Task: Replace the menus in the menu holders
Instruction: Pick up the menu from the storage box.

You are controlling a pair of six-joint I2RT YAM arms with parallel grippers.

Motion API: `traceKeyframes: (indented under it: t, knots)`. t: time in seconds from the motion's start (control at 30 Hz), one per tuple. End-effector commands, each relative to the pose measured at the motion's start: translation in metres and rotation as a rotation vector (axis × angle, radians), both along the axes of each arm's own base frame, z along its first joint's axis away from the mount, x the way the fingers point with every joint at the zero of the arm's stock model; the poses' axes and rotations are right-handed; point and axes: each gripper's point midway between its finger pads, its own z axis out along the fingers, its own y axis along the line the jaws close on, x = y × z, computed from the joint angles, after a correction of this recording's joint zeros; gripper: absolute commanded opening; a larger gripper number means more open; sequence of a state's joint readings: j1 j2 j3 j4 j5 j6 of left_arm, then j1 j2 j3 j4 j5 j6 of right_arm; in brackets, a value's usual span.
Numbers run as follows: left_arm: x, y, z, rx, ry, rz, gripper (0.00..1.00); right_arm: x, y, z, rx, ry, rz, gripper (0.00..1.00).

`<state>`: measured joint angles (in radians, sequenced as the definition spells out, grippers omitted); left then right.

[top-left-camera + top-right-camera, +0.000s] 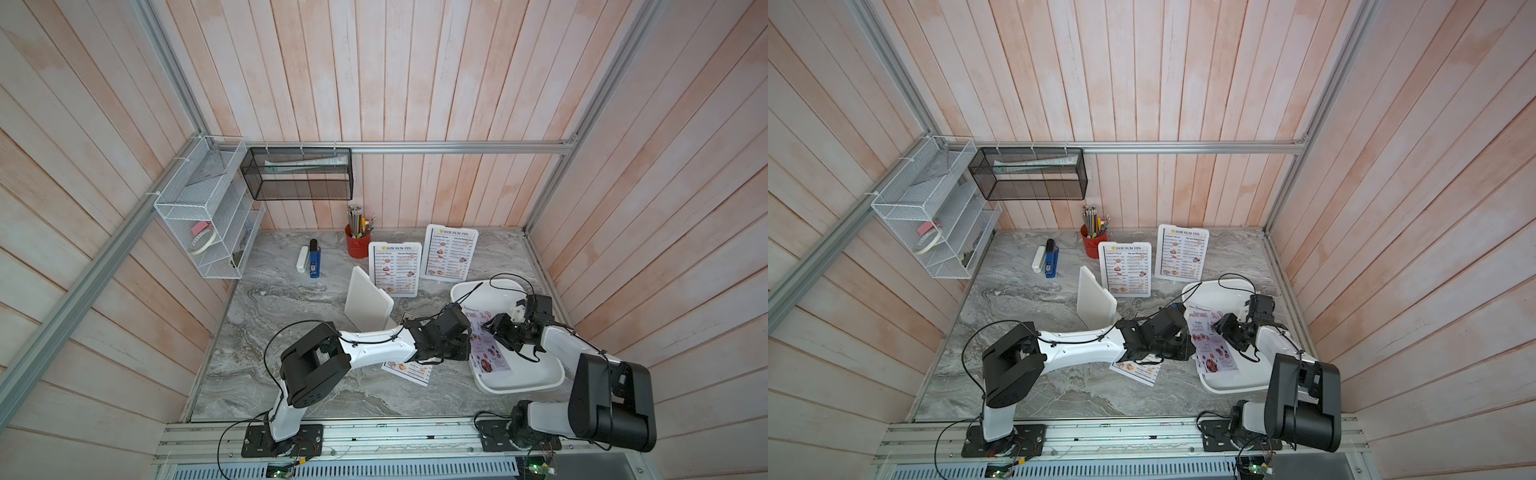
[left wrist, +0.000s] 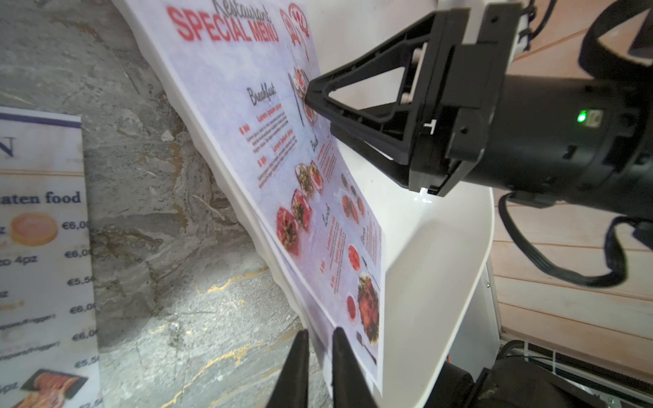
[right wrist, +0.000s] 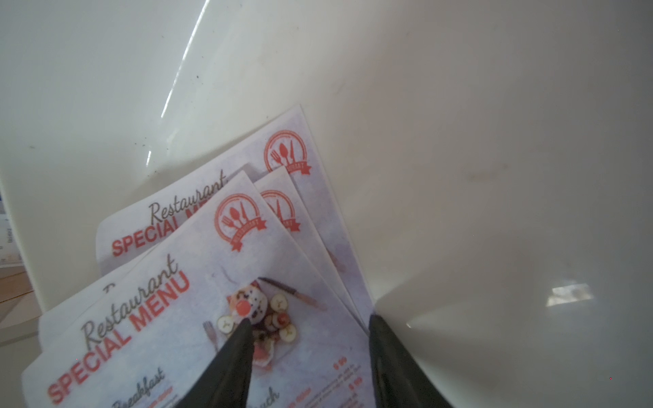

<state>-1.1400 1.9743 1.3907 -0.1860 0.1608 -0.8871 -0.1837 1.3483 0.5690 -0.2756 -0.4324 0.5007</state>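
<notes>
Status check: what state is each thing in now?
Special Menu stack: fanned, lying in tray.
Left gripper: nearly closed astride its edge; grip unclear.
Right gripper: half open, one fingertip on top sheet.
Two rear holders: upright, loaded.
Third holder: upright, no menu showing.
Loose Dim Sum menu: flat on table.

Robot lab cell, plank walls (image 1: 415,62), aluminium framing (image 1: 457,147), marble-look tabletop (image 1: 291,311) (dressed with restaurant menus (image 1: 395,270))
</notes>
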Motion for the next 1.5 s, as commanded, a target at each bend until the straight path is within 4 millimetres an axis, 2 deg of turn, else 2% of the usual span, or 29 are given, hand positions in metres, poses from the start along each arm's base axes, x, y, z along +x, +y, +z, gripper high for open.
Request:
traceKeyframes:
  t: [0.0,0.27,0.87,1.17,1.47]
  knots:
    - [-0.007,0.001,-0.004,0.000,0.011,-0.013,0.18,-0.014,0.004,-0.014,0.005,0.064,0.013,0.54]
    - [-0.010,-0.001,-0.006,-0.012,0.026,-0.020,0.17,-0.015,0.004,-0.014,0.006,0.065,0.016,0.53]
    - [-0.007,-0.001,0.013,-0.037,-0.001,-0.010,0.02,-0.012,0.001,-0.012,-0.010,0.063,0.013,0.56]
    - [-0.006,0.000,0.026,-0.051,-0.025,-0.010,0.00,-0.006,-0.005,-0.004,-0.038,0.053,0.013,0.58]
    - [-0.001,0.001,0.032,-0.045,-0.052,-0.005,0.00,0.005,-0.020,0.015,-0.077,0.024,0.002,0.61]
